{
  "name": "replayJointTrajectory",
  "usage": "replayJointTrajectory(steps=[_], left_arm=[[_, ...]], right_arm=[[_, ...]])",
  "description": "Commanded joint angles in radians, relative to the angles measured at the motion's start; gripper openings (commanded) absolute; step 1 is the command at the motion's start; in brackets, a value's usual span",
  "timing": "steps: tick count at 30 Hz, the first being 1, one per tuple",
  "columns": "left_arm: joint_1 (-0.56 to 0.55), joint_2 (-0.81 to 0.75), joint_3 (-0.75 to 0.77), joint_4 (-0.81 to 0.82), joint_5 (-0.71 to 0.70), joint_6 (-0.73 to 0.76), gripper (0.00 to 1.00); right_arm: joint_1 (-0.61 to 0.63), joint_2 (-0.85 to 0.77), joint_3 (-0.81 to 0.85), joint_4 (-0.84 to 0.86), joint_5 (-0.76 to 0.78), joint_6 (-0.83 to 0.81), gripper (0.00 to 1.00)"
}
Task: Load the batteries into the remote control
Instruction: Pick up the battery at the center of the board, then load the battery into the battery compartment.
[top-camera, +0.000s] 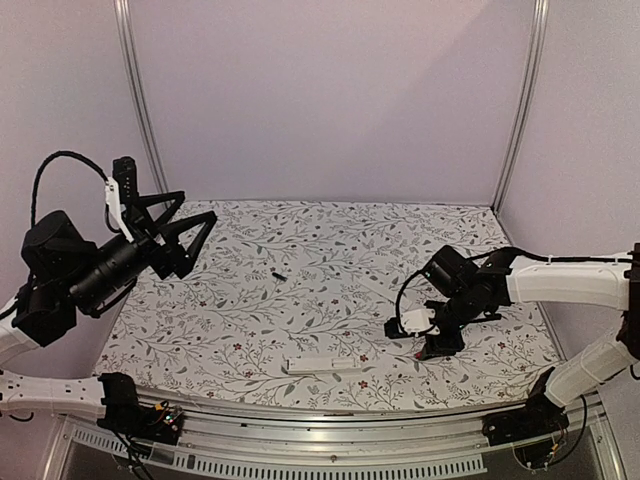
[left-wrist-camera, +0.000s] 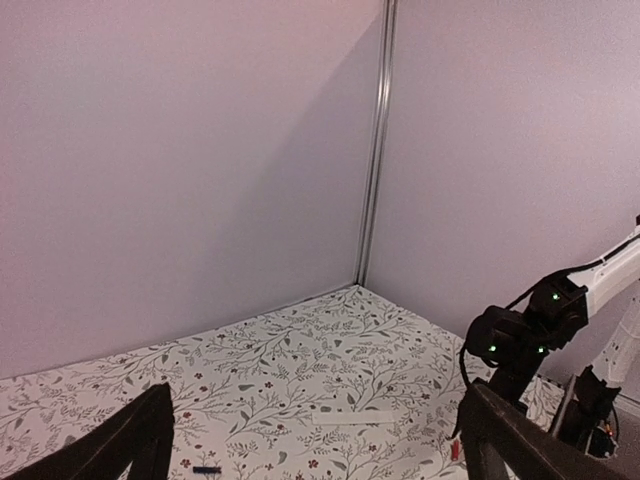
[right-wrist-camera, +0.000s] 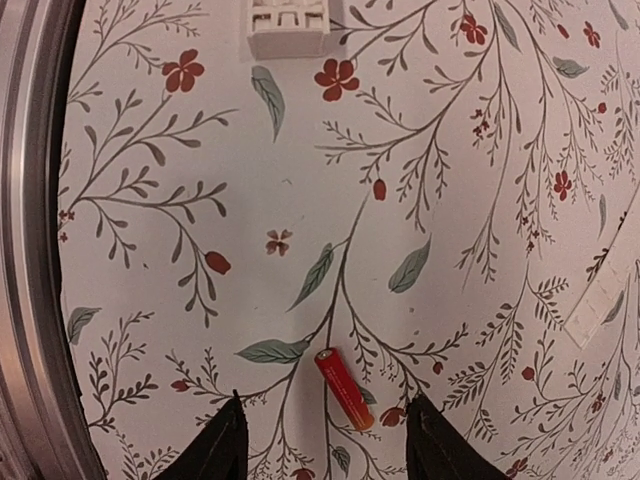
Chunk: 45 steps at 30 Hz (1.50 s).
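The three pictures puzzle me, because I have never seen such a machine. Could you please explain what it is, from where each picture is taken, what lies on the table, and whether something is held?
It is a robot with two arms, and each arm ends in a two-finger gripper. The wide picture comes from a fixed camera above and behind the arms. The other two come from a small camera on each wrist, so you see that arm's own fingers at the bottom edge. On the flowered table lie a white remote control, a black battery and a red-orange battery. The left gripper is raised in the air, open and empty. The right gripper is low over the table, and the red-orange battery lies on the surface between its open fingers. Nothing is held.
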Motion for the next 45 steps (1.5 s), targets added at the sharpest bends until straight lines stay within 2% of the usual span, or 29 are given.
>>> replayJointTrajectory(steps=[1, 4, 10, 13, 18, 23, 27, 32, 35, 37, 41, 45], left_arm=[[0.012, -0.015, -0.027, -0.003, 0.000, 0.011, 1.00], [0.013, -0.019, -0.032, -0.002, 0.003, 0.012, 1.00], [0.013, -0.027, -0.033, -0.007, 0.000, 0.017, 1.00], [0.013, -0.027, -0.034, -0.007, -0.004, 0.025, 1.00], [0.012, -0.025, -0.042, -0.007, -0.010, 0.031, 1.00], [0.013, 0.003, -0.041, -0.032, -0.029, 0.024, 1.00], [0.014, 0.025, -0.032, -0.068, -0.038, 0.013, 1.00], [0.014, 0.037, -0.031, -0.119, -0.041, -0.019, 1.00], [0.016, 0.066, -0.064, -0.195, -0.045, -0.094, 1.00], [0.015, 0.103, -0.094, -0.256, -0.038, -0.151, 1.00], [0.014, 0.187, -0.155, -0.293, 0.010, -0.213, 1.00], [0.013, 0.281, -0.165, -0.284, 0.026, -0.223, 1.00]], right_arm=[[-0.025, 0.059, -0.009, -0.005, 0.087, -0.046, 0.51], [-0.044, 0.113, 0.011, 0.003, 0.090, -0.047, 0.45], [-0.050, 0.233, 0.043, 0.004, 0.125, -0.045, 0.40], [-0.051, 0.266, 0.070, -0.010, 0.099, -0.024, 0.31], [-0.045, 0.275, 0.073, -0.038, 0.075, -0.016, 0.26], [-0.019, 0.273, 0.080, -0.039, 0.064, -0.024, 0.09], [-0.011, 0.263, 0.090, -0.038, 0.059, -0.022, 0.01], [-0.009, 0.229, 0.143, -0.022, 0.029, 0.006, 0.00], [-0.006, 0.196, 0.176, 0.022, 0.015, 0.048, 0.00], [0.013, 0.178, 0.200, 0.091, -0.002, 0.116, 0.00], [0.082, 0.142, 0.192, 0.297, -0.136, 0.262, 0.00], [0.155, 0.144, 0.188, 0.436, -0.176, 0.296, 0.00]])
